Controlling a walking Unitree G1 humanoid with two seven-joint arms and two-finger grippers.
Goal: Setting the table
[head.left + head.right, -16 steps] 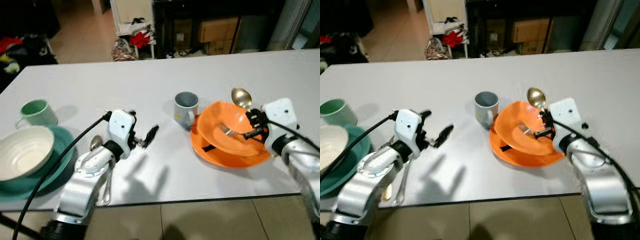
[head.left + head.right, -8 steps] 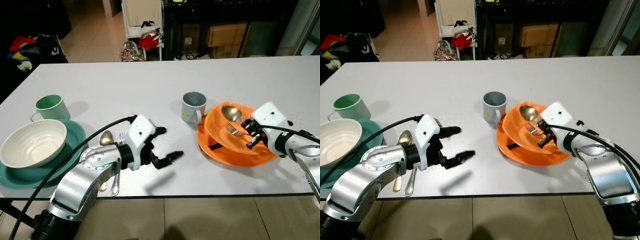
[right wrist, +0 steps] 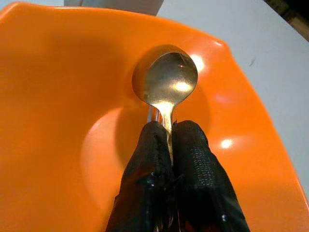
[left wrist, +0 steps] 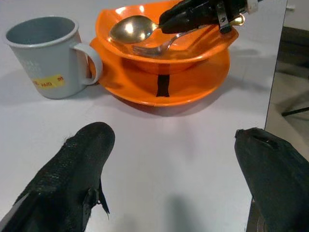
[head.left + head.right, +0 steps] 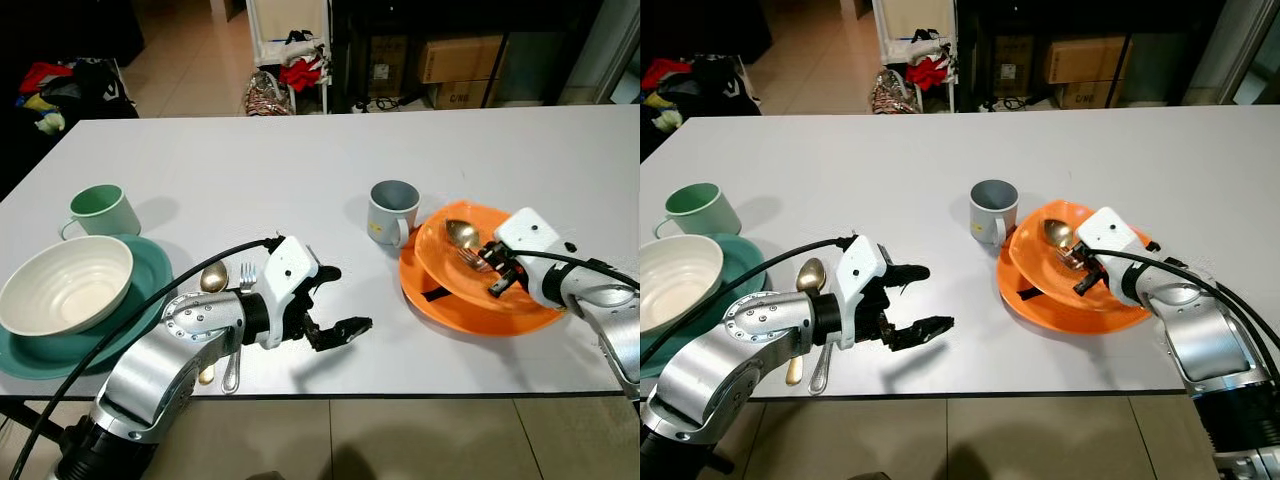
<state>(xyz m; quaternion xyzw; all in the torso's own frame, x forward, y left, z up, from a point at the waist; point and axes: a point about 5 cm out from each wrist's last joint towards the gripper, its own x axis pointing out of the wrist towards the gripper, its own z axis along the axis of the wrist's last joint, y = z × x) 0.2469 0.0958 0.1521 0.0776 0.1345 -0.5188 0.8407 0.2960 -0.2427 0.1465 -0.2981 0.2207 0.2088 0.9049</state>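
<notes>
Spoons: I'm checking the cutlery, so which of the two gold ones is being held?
The spoon over the orange bowl, pinched by the right hand; the other spoon lies beside the teal plate.

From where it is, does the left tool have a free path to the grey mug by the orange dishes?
Probably yes. The left tool hangs open above bare white table, and nothing stands between it and the grey mug.

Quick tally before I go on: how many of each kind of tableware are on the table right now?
Mugs: 2, green mug, grey mug
Bowls: 2, white bowl, orange bowl
Plates: 2, teal plate, orange plate
Spoons: 2, by the teal plate, in the right gripper
Forks: 2, by the teal plate, in the orange bowl
Total: 10
</notes>
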